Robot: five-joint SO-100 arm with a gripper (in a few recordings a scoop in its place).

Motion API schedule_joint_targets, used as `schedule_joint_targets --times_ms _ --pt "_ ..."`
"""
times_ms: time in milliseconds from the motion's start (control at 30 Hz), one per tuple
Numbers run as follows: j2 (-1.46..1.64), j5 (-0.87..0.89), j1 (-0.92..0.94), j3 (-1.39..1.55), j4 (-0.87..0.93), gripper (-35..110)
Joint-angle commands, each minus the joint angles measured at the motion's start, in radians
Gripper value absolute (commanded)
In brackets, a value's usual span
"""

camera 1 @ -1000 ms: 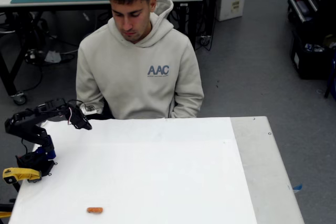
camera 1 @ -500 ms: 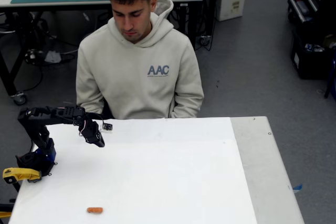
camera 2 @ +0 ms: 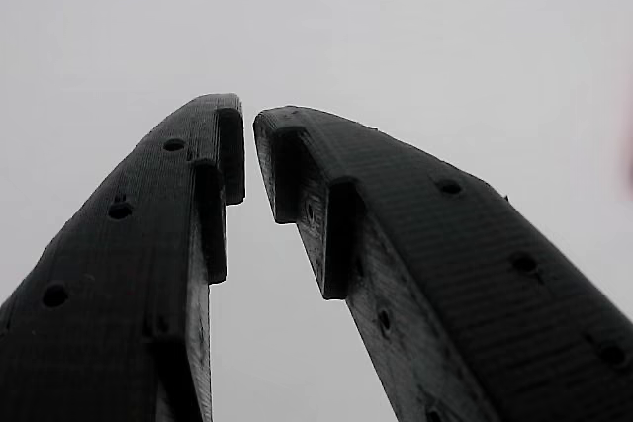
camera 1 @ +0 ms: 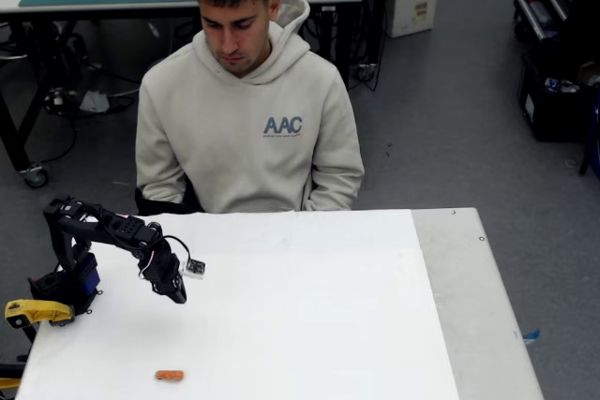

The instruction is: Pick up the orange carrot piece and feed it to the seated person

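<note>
While the table lies broad and white under everything, the seated person waits at its far edge, head bowed toward it. The arm reaches out from the left edge of the fixed view, and its gripper hangs above the sheet with nothing in it; in the wrist view the gripper has its tips nearly touching, only a sliver of gap between them. The orange carrot piece lies flat near the front edge, apart from the gripper and closer to the camera. To do the pickup well, I would spread the jaws first, come down straight over the piece, and close across its short width, not its length.
</note>
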Motion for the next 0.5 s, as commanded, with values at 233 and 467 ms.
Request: schedule_joint_targets --times_ms 233,467 --pt "-0.127 -0.141 0.179 -0.206 0.006 -3" --pt "-0.206 -0.201 0.252 -0.275 0.006 -3"
